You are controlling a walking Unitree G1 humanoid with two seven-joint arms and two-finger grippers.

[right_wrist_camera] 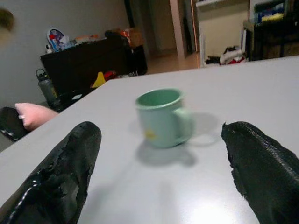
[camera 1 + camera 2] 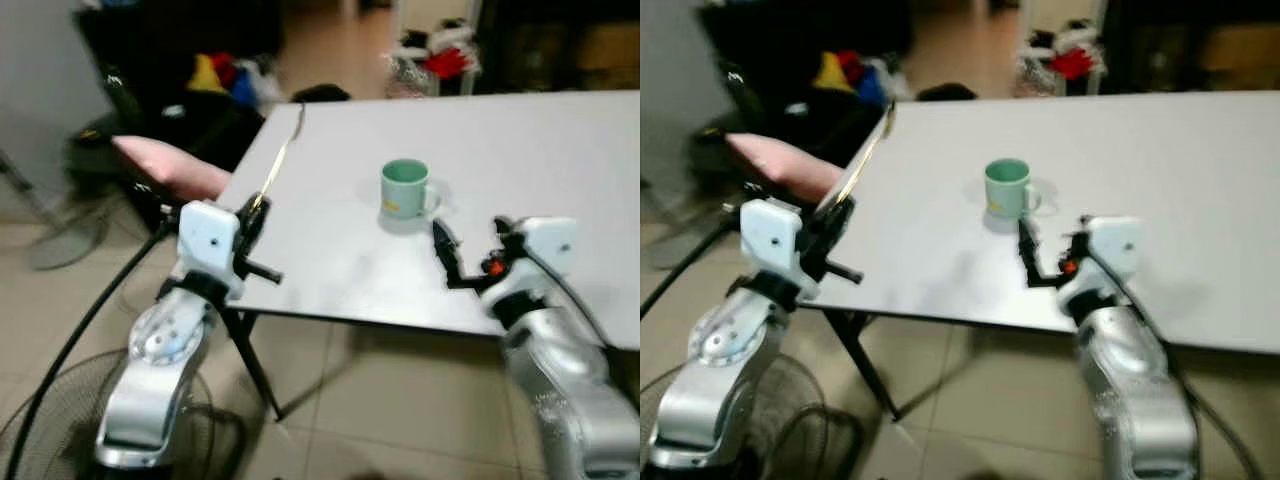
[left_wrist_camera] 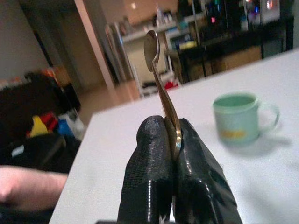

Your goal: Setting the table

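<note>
Head views: left gripper (image 2: 250,215) at the table's (image 2: 560,150) near-left edge, clamped on a gold spoon (image 2: 282,152), long axis running far and up. Green mug (image 2: 405,188) mid-table, right of the spoon. Right gripper (image 2: 445,255) nearer the mug.

Left wrist: fingers (image 3: 154,163) pinched shut on the spoon handle, bowl upward, mug rightward.

Right wrist: fingers (image 1: 70,163) spread wide, empty, mug centred ahead.

Soft pink cushion (image 2: 165,165) beside the surface's left edge; round grey wire-guard floor fan (image 2: 40,430) on beige tiles; red-and-white clothing heap (image 2: 440,50) beyond.
</note>
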